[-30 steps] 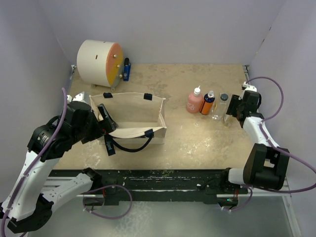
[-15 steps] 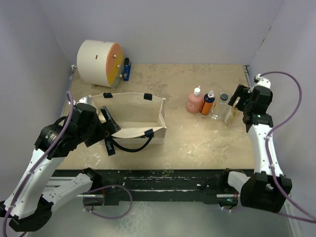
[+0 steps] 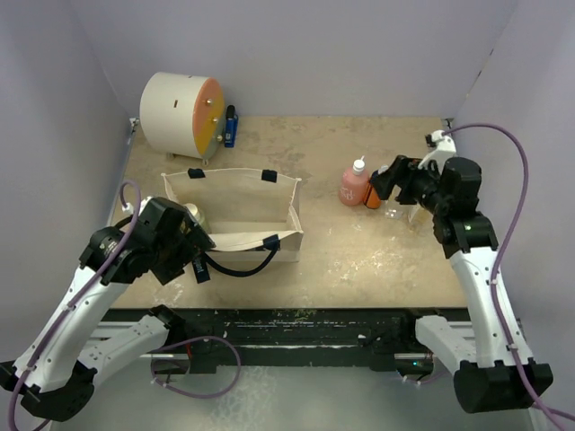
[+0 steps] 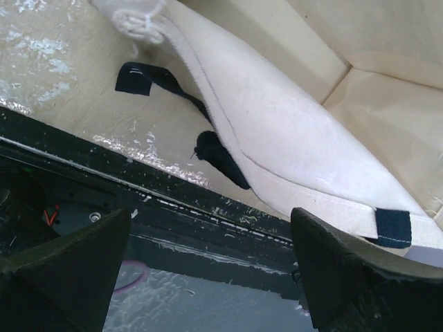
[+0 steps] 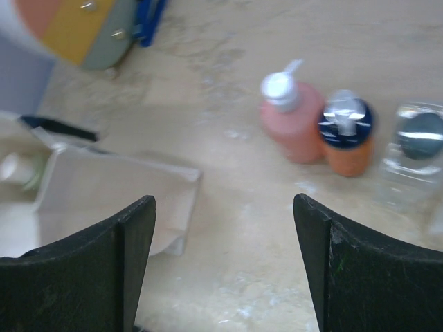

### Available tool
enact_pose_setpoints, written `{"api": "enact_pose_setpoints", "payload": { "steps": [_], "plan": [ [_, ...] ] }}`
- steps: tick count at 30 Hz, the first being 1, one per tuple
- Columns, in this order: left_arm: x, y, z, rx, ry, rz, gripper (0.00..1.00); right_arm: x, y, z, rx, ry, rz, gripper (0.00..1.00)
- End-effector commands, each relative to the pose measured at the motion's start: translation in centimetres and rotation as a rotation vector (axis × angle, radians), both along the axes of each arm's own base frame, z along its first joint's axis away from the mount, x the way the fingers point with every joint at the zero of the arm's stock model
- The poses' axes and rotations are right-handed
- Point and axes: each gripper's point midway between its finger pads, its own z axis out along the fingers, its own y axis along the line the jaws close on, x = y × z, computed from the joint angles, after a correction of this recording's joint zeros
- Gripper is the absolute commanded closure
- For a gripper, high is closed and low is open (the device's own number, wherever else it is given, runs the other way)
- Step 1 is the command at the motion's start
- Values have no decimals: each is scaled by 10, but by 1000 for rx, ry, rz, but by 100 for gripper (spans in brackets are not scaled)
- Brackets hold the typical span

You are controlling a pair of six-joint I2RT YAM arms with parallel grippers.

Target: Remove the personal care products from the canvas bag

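A: At the right gripper (image 5: 223, 207), we note fingers spread wide, nothing held. In the last second it has swung from the outer side of the clear bottle (image 5: 412, 159) to hang over the row, nosing toward the canvas bag (image 3: 243, 241).

B: Agreed. Yellowish bottle, clear bottle, orange bottle (image 5: 346, 138) and pink bottle (image 5: 291, 121) stand upright on the table (image 3: 359, 260), just beside one another and well apart from the bag. We read that as four out, and the right arm going back for more.

A: Left gripper (image 4: 211, 214): also spread, gripping nothing. It has dropped from the bag's left end to the front-left corner, by the navy strap (image 4: 221, 155).

B: So the mouth is unheld now; we judge the wall may sag. A small greenish container (image 3: 194, 213) shows inside the left end. We cannot tell whether anything else remains.
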Motion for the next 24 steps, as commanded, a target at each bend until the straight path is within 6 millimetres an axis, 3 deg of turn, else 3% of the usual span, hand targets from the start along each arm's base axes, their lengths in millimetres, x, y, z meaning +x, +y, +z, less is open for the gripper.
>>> {"api": "enact_pose_setpoints", "payload": {
  "steps": [1,6,9,11,13,19,22,24],
  "plan": [
    [6,3,-1,-20,-14,94,0,-25,83,41,141,-36,327,18],
    [17,7,-14,30,-9,140,1,-50,155,60,123,-30,523,19],
    [37,-1,-11,21,-83,106,4,-62,198,67,72,-39,612,19],
    [40,-1,-17,40,-72,106,5,-68,227,69,32,-45,674,19],
    [34,5,-30,83,-12,134,10,-74,257,66,-24,-50,735,20],
    [5,16,-62,69,66,178,39,-81,335,36,-160,-3,820,20],
    [-2,7,-70,-20,48,161,51,-85,370,25,-175,-14,873,20],
    [-8,3,-76,-66,60,168,52,-81,389,8,-178,-5,897,20]
  ]
}}
